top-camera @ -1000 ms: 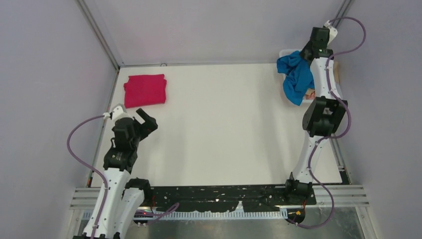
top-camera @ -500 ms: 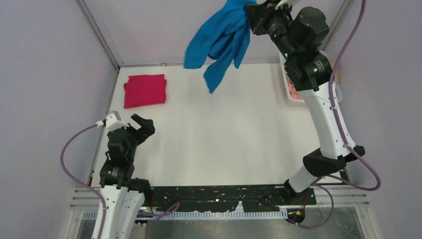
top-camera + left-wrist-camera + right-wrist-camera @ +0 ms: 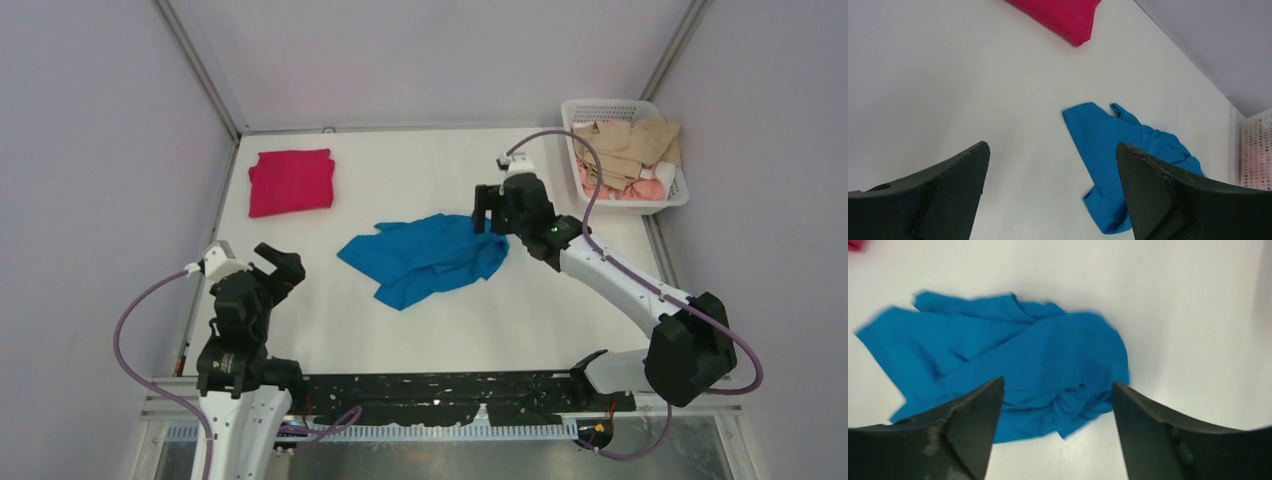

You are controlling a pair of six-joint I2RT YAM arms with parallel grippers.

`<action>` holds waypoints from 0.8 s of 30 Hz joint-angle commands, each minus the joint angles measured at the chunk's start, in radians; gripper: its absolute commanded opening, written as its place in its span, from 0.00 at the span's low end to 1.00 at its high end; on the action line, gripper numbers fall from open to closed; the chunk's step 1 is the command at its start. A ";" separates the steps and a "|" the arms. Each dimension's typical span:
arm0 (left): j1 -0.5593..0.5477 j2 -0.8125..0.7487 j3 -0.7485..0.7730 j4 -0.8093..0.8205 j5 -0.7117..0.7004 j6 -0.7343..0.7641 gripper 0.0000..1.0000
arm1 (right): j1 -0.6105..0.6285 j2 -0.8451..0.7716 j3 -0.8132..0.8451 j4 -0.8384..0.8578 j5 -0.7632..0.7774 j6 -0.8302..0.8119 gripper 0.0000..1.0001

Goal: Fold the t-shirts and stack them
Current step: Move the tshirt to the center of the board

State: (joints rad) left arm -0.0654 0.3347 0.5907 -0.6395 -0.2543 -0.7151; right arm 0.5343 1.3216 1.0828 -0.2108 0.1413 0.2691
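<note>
The blue t-shirt point(image 3: 425, 258) lies crumpled in the middle of the white table point(image 3: 420, 330); it also shows in the left wrist view point(image 3: 1120, 145) and the right wrist view point(image 3: 1013, 365). The magenta-red t-shirt point(image 3: 291, 182) lies folded at the far left, its corner visible in the left wrist view point(image 3: 1063, 15). My right gripper point(image 3: 484, 208) point(image 3: 1058, 390) hovers over the blue shirt's right edge, open, with nothing between its fingers. My left gripper point(image 3: 278, 263) point(image 3: 1053, 160) stands wide open near the left edge, apart from both shirts.
A white basket point(image 3: 672, 198) at the far right corner holds tan and pink clothes. Its mesh wall shows at the right edge of the left wrist view point(image 3: 1258, 150). Grey walls enclose the table on three sides.
The right arm swung the blue t-shirt from the basket through the air, let it drop on the middle of the table, and opened. The left arm drew back slightly toward its base.
</note>
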 commanded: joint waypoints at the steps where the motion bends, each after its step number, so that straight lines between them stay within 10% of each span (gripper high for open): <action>1: -0.004 0.008 -0.021 0.012 0.028 -0.033 0.99 | -0.033 -0.078 -0.124 0.002 0.216 0.084 0.94; 13: -0.009 0.513 0.023 0.321 0.311 -0.007 0.99 | -0.036 -0.358 -0.346 -0.008 0.268 0.112 0.95; 24: -0.114 1.270 0.565 0.033 0.144 0.083 0.99 | -0.035 -0.435 -0.455 0.034 0.258 0.172 0.95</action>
State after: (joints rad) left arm -0.1669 1.4361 1.0183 -0.4931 -0.0822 -0.6895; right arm 0.4965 0.9165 0.6338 -0.2371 0.3725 0.4061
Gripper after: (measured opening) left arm 0.992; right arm 0.952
